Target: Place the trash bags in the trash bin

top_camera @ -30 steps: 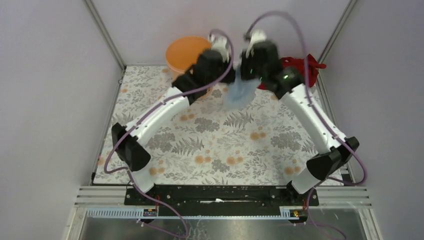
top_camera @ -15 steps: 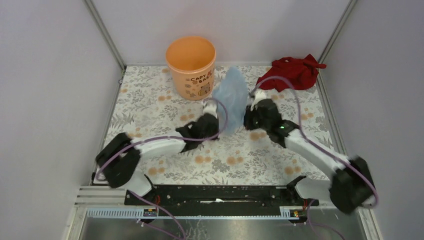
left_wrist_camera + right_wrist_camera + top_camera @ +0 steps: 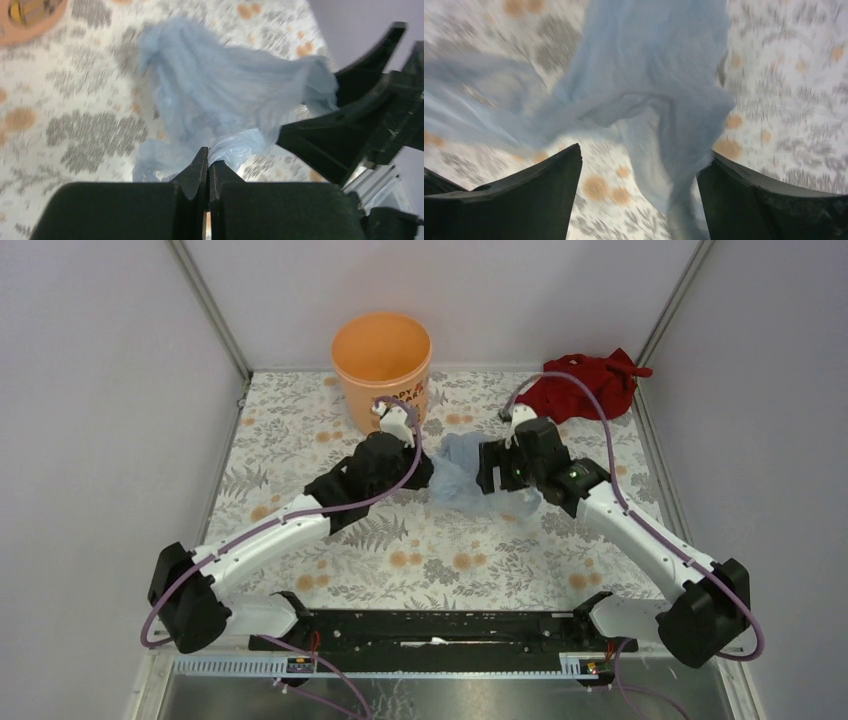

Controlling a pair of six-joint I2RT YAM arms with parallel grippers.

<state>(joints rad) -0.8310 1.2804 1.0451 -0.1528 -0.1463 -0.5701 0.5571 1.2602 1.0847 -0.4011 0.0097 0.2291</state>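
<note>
On a desk (image 3: 440, 540) printed with ferns and flowers, we see two arms reaching in toward the middle. The left tool (image 3: 207, 156) is pressed together, pinching a fold of the bag (image 3: 225, 95) at its tips. The right tool (image 3: 644, 152) stands spread wide, with film draped loosely between its fingers but not gripped. The bag is thin, pale blue, see-through film, crumpled into soft folds and bunched between the two tools, low over the desk and not in the bin. We judge it nearly weightless, limp and slippery. It will likely sag, billow and slide out of a shallow pinch, so a gathered bunch of folds makes a better hold than a single edge. Beyond it, near the far edge, stands the bin (image 3: 352, 390), a round, smooth orange plastic bucket, upright and open-topped, just behind the left tool. Well to its right, in the far corner, lies a rumpled dark red cloth (image 3: 585, 385).
</note>
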